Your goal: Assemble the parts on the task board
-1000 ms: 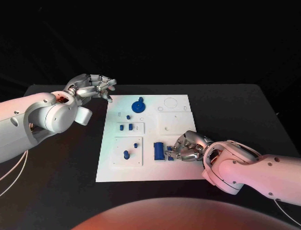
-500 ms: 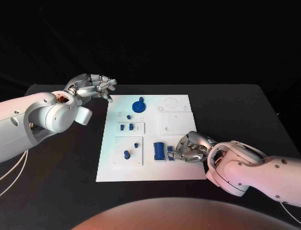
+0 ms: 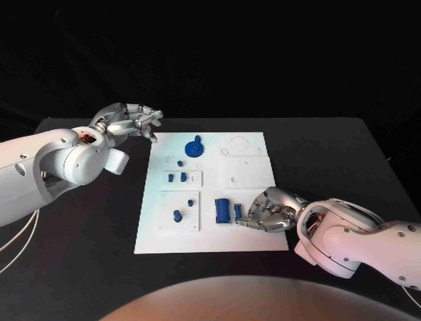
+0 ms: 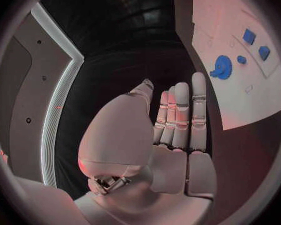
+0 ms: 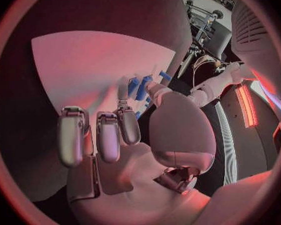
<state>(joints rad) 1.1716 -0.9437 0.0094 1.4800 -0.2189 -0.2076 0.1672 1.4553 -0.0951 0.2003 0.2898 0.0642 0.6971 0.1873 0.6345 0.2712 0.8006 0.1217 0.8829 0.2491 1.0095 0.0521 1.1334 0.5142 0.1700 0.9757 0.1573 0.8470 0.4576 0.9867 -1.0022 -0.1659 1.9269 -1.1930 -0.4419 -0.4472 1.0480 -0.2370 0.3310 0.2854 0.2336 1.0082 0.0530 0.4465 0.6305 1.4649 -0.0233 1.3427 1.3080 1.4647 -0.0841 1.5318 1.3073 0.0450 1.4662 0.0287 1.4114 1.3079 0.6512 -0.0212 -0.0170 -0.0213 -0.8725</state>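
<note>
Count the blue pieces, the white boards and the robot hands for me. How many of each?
Blue parts: 8 that show; the fingers may hide more
White task board: 1
Hands: 2, the left hand and the right hand
Total: 11

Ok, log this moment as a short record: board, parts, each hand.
board: white plate in the middle of the black table
parts: round blue piece near the far edge; small blue pieces mid-left; two blue pegs near-left; blue block beside the right hand
left hand: off the board past its far-left corner, holding nothing, fingers together
right hand: over the board's near-right part, fingers by a small blue piece; grip unclear
</note>
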